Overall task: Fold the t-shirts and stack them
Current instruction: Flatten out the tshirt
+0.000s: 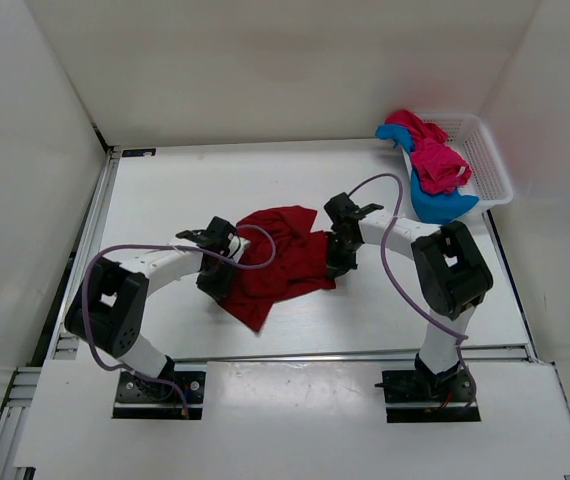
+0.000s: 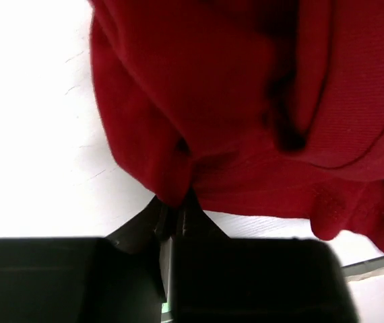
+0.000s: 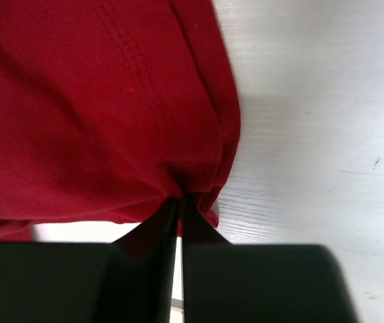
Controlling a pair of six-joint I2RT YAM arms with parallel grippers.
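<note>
The first t-shirt (image 1: 283,255) lies bunched near the middle of the bench (image 1: 215,180), between the two arms. The left fingers (image 2: 138,232) pinch its left edge, and the right fingers (image 3: 153,225) pinch its right edge. A basket (image 1: 493,170) sits at the far right corner. In it the second t-shirt (image 1: 435,160) lies on the third t-shirt (image 1: 437,205), which spills over the near left rim.
</note>
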